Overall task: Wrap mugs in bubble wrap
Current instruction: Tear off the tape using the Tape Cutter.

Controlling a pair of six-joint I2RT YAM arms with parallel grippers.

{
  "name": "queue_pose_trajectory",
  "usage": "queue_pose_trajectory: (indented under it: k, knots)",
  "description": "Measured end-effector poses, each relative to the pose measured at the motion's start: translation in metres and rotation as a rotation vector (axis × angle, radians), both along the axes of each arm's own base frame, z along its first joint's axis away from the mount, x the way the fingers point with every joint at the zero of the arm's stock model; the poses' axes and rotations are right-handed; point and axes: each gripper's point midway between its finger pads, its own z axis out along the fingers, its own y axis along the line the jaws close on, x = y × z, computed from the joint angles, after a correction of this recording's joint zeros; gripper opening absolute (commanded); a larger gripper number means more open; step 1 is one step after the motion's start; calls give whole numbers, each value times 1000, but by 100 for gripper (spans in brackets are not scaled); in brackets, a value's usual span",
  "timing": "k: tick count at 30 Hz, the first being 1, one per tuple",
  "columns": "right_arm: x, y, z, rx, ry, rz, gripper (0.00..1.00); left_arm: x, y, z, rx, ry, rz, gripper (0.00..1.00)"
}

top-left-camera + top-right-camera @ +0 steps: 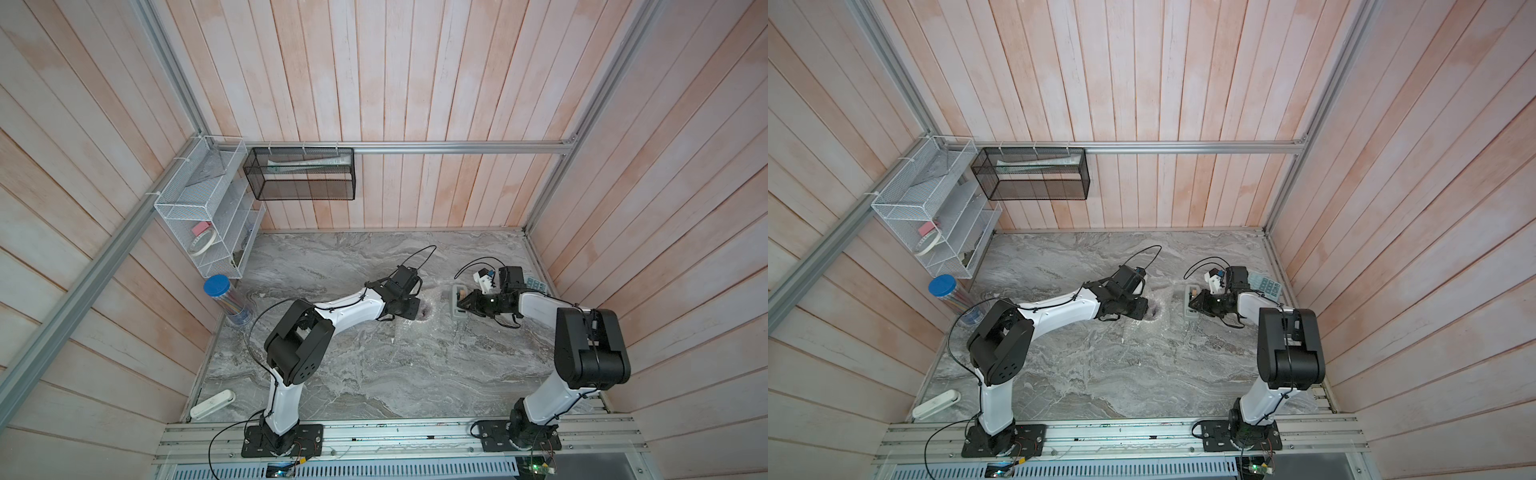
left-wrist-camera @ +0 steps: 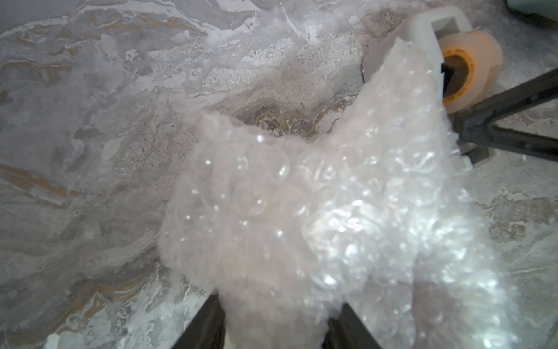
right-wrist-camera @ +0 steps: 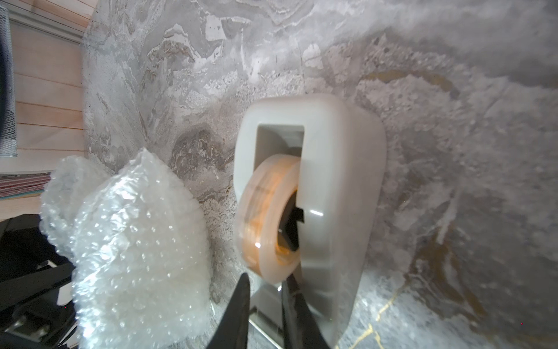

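The left hand is closed partway around the bubble wrap, its jaws flanking a bunched bundle held low over the counter near the middle. In both top views a dark reddish mouth shows at the bundle's end, most likely the mug inside; its white body is hidden by the wrap. Just beside it to the right stands the tape dispenser with its tape roll. The right hand is at the dispenser's front, jaws narrow; whether they pinch the tape end I cannot tell. By my reading, the wrapping is largely done. What is left is drawing tape and sealing the loose folds.
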Motion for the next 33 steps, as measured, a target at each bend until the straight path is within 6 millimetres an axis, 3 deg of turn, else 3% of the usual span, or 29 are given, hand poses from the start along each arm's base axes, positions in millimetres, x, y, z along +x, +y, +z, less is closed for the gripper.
queue_pose_trajectory:
  k: [7, 12, 33]
  knots:
    - [0, 0, 0, 0, 2, 0, 13, 0, 0, 0, 1, -1, -3, 51]
    - [-1, 1, 0, 5, 5, 0, 0, 0, 0, 0, 1, -1, -3, 51]
    - [-5, 5, 21, 44, -3, -10, 0, 0, 0, 0, 1, -2, -4, 51]
